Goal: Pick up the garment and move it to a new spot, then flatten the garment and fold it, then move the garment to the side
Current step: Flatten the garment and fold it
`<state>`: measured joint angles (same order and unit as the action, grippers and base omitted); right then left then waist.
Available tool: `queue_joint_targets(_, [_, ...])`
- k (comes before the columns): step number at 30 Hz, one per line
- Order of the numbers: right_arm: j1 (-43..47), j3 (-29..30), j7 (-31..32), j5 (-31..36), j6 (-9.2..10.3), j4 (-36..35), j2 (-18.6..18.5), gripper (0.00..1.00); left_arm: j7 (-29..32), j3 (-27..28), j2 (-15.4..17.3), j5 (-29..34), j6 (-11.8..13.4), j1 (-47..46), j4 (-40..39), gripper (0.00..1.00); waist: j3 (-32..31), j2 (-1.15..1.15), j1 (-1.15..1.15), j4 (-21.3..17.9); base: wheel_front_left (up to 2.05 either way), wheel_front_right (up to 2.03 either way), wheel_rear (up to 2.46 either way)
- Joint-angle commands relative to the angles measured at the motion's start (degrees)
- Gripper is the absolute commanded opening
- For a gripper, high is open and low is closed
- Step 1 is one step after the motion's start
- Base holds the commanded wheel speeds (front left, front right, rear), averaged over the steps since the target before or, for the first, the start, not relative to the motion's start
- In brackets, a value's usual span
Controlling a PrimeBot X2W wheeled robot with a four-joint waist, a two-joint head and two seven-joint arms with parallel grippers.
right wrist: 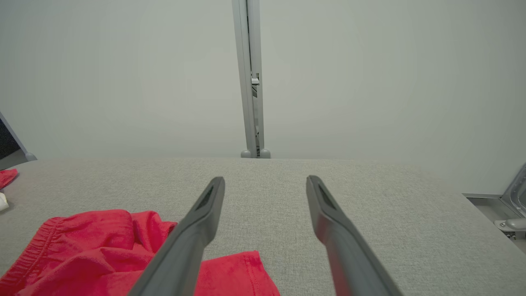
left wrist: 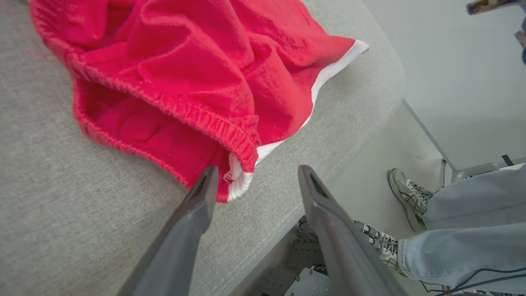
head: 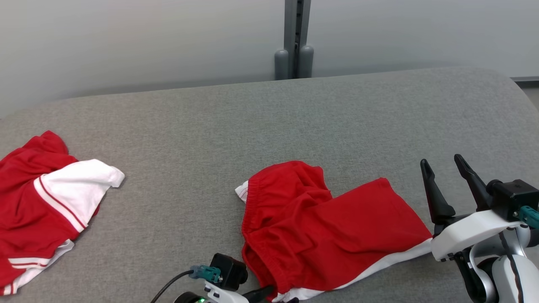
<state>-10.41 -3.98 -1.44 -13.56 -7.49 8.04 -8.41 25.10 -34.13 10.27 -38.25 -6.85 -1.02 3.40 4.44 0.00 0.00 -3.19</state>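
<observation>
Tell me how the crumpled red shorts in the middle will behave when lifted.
The red fabric shorts with white trim lie wrinkled and collapsed, so probably floppy. Thin cloth suggests light. Their gaping waistband may let one layer lift alone.

Left gripper (left wrist: 254, 176) open over red garment (left wrist: 185, 70) corner on grey table (left wrist: 61, 205); person's shoes (left wrist: 407, 193) beyond.

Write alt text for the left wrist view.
Red shorts with white trim lie crumpled on a grey fabric-covered table, with the open left tool poised at the waistband's near corner, holding nothing. Beyond the table edge are a person's legs in pale jeans and sneakers.
</observation>
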Motion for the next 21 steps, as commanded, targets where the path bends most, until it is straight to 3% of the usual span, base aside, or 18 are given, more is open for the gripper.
queue_joint_targets(1, [-0.8,0.0,0.1,-0.1,-0.01,0.1,-0.4,1.0,0.6,0.1,0.6,-0.5,-0.2,-1.3,-0.2,1.0,0.4,0.0,0.0,-0.7,0.0,0.0,0.0])
queue_joint_targets(3, [-0.9,-0.1,0.0,-0.2,-0.01,0.3,-0.4,1.0,1.4,-0.3,0.7,-1.2,-0.3,-1.4,-0.3,1.0,0.8,0.0,0.0,-1.2,0.0,0.0,0.0])
queue_joint_targets(4, [-1.0,-0.1,-0.1,-0.3,-0.01,0.5,-0.4,1.0,1.5,-0.3,0.8,-1.4,-0.3,-1.7,-0.3,0.85,0.9,0.0,0.0,-1.5,0.0,0.0,0.0])
queue_joint_targets(7, [-1.2,-0.2,-0.1,-0.4,-0.01,0.9,-0.5,1.0,1.6,-0.1,1.3,-0.9,-0.1,-2.2,0.4,0.0,1.1,0.0,0.0,-2.0,0.0,0.0,0.0])
queue_joint_targets(15, [-1.4,-0.1,-0.3,-0.6,-0.01,1.6,-0.4,1.0,0.4,2.6,3.8,-2.4,-0.2,-3.5,0.4,0.0,1.1,0.0,0.0,-2.0,0.0,0.0,0.0])
queue_joint_targets(21, [-1.2,-0.9,0.5,-0.7,-0.01,2.1,-0.5,1.0,1.5,6.6,9.1,-5.1,-0.5,-5.1,-1.3,0.0,0.9,0.0,0.0,-1.0,0.0,0.0,0.0])
